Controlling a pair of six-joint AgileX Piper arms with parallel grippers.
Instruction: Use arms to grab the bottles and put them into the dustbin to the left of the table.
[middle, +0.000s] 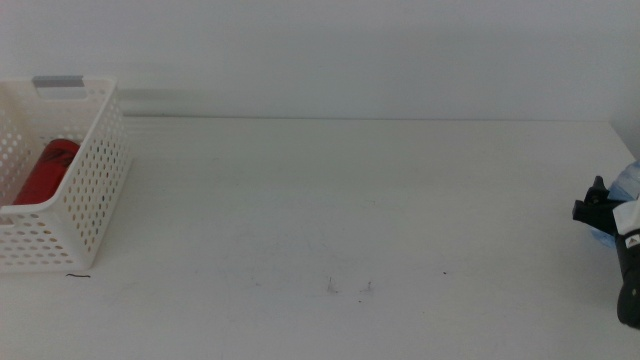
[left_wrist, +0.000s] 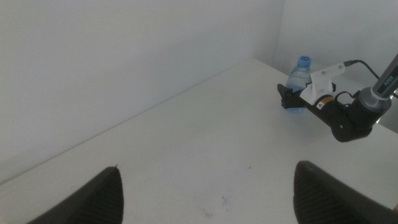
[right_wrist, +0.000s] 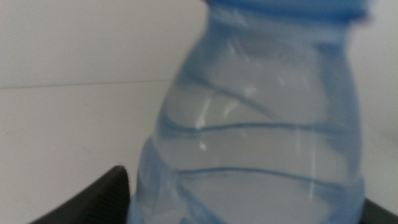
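The water bottle (right_wrist: 249, 118) stands upright, its long axis vertical and its blue cap (left_wrist: 303, 61) on top, at the right edge of the table (middle: 330, 200). The right gripper (middle: 597, 208) reaches in from the right, and its dark jaws sit on either side of the bottle's lower body; in the right wrist view the bottle fills the space between them, but whether the jaws press on it cannot be told. The bottle is clear plastic with a bluish tint and curved ribs around its shoulder. The left gripper (left_wrist: 205, 193) hangs above the table with its jaws spread wide and nothing between them. At the far left of the table sits the white perforated basket (middle: 95, 190) with a grey strip on its rim, and a red can (middle: 45, 170) lies inside it.
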